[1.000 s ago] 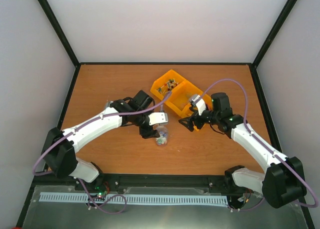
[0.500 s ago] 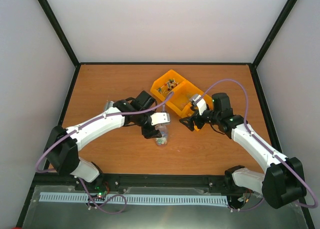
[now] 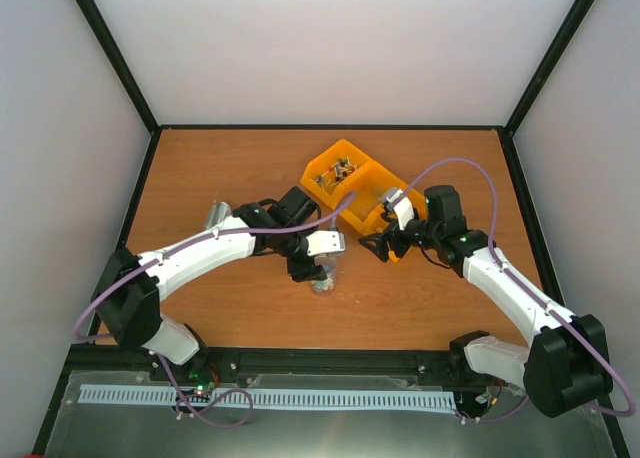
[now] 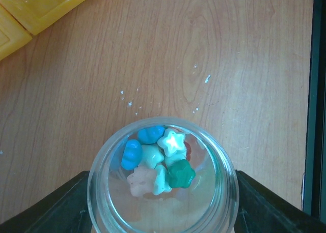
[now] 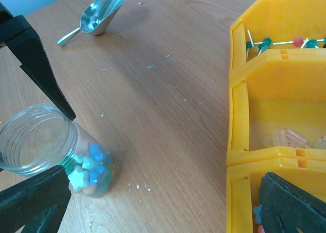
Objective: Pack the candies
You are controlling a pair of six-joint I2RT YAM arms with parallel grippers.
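Note:
My left gripper is shut on a clear glass jar, its black fingers pressing on either side. Several candies, blue, green, white and pink stars, lie in the jar's bottom. In the right wrist view the jar leans with its base on the wood, and the candies show through the glass. My right gripper is open with nothing between its fingers. It hovers between the jar and the yellow bin. A few candies show in the bin's nearest compartment.
The yellow bin sits right of centre on the table. Its far compartment holds pins with red and green heads; the middle one holds pale capsules. A metal scoop lies to the left. Crumbs dot the wood.
My left arm has shifted slightly to the right with the jar in its grip. The right arm has not moved.

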